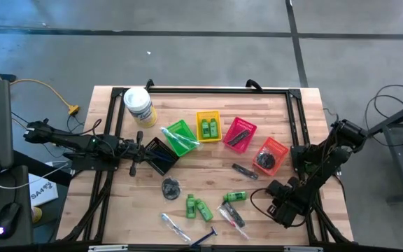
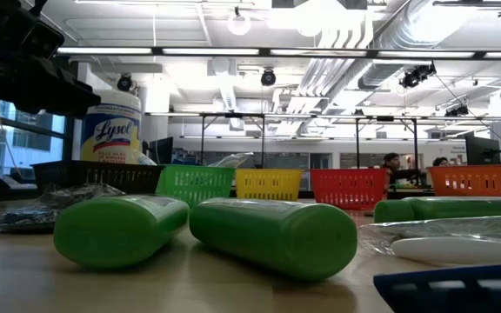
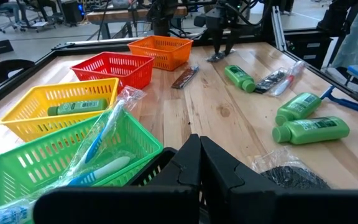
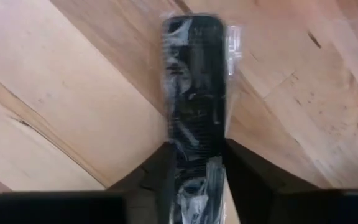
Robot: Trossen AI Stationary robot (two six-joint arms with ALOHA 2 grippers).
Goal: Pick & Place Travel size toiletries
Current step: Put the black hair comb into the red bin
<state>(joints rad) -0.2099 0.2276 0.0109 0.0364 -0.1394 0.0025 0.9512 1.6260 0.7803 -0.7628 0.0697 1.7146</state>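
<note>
Right gripper (image 4: 196, 149) down low close to the tabletop's (image 1: 208, 175) right edge, toward the near corner. Narrowed onto a black comb (image 4: 194, 74): fingers (image 4: 157, 171) set against both long edges, gripper lined up with the comb's length, presumably so the thin sides take the squeeze. Comb flat on the wood, not yet lifted. Flat, slim, round-ended; sealed in crinkled clear film that glints and may slide under pressure.

Left gripper (image 3: 199, 146) fully closed on nothing, parked over the black basket (image 1: 161, 155) toward the left edge. Waiting, by the look of it.

Row of small mesh-walled plastic baskets across the middle, one per kind: green (image 1: 180, 136) with a wrapped blue-handled piece, yellow (image 1: 208, 126) with green bottles, then red (image 1: 240, 133), then orange (image 1: 271, 155).

Loose near the front edge: two smooth, rounded green bottles (image 1: 194, 206) on their sides.
</note>
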